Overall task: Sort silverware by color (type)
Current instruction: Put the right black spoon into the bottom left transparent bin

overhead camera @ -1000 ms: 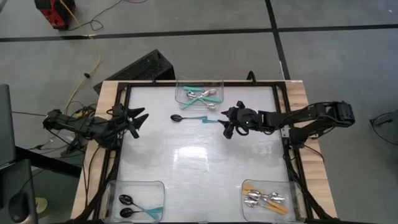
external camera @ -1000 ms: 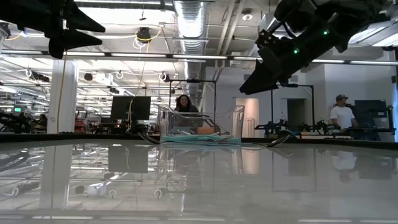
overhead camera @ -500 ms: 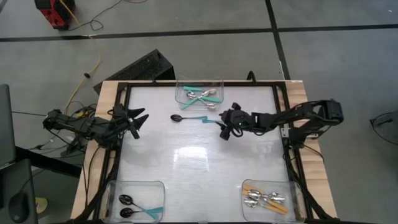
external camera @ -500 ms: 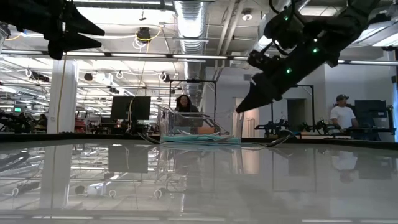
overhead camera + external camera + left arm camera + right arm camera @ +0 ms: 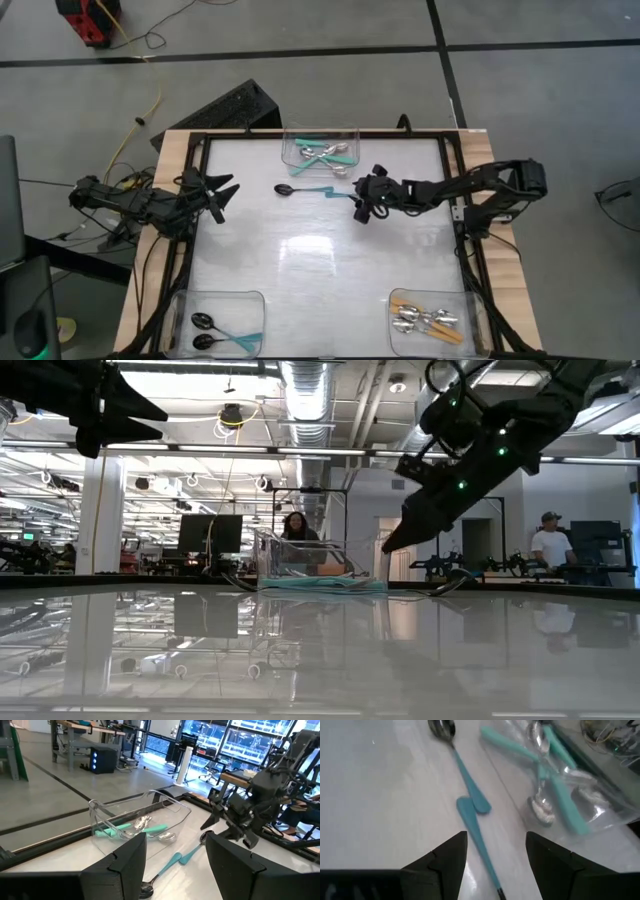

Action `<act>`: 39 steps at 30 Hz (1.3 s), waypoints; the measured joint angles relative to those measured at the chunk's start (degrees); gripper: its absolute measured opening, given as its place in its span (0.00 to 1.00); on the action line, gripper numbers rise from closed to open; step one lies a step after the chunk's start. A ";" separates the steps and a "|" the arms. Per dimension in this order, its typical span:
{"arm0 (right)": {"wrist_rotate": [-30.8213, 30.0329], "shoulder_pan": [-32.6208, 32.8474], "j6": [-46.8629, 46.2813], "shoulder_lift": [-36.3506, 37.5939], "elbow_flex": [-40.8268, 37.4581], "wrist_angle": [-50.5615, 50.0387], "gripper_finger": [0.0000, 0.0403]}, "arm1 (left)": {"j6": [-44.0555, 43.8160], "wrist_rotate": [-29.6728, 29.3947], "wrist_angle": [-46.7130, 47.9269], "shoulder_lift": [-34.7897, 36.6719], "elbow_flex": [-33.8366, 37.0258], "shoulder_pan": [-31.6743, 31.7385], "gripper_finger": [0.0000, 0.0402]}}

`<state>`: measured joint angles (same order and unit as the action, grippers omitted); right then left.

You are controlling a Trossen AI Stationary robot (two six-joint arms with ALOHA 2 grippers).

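High view: the right pincer (image 5: pixel 366 199) hangs just right of centre in the upper half of the frame, above the white surface (image 5: pixel 320 260), jaws parted and empty. Two loose spoons lie end to end just to its left, their teal handles meeting at the tips: a black-bowled spoon (image 5: pixel 296 188) and a second teal-handled spoon (image 5: pixel 342 194) whose bowl sits under the pincer. Which type the second spoon is cannot be told here. The right wrist view shows the second spoon's handle (image 5: pixel 477 832) running between the two dark fingers (image 5: pixel 445 857), with no contact visible. The sorted silverware rests in three clear bins: silver bowls with teal handles in the bin at top centre (image 5: pixel 320 150), black bowls with teal handles in the bin at lower left (image 5: pixel 220 320), silver bowls with orange handles in the bin at lower right (image 5: pixel 430 318). The left pincer (image 5: pixel 215 192) waits at the left edge of the surface, jaws parted and empty. The step in hand appears to be the approach to pick up the nearer loose spoon. The next move likely calls for lowering the jaws astride the thin handle, closing firmly on it without nudging the adjoining spoon, then carrying it to the bin matching its type.
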<state>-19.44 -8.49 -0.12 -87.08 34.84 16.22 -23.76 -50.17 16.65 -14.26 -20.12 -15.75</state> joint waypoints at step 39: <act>12.06 -6.77 12.01 -8.06 0.34 0.75 0.55 | -0.77 1.68 0.47 -0.37 0.00 0.00 0.47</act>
<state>-7.38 -15.25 11.89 -95.14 35.18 16.97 -24.53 -48.49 17.12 -14.63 -20.12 -15.75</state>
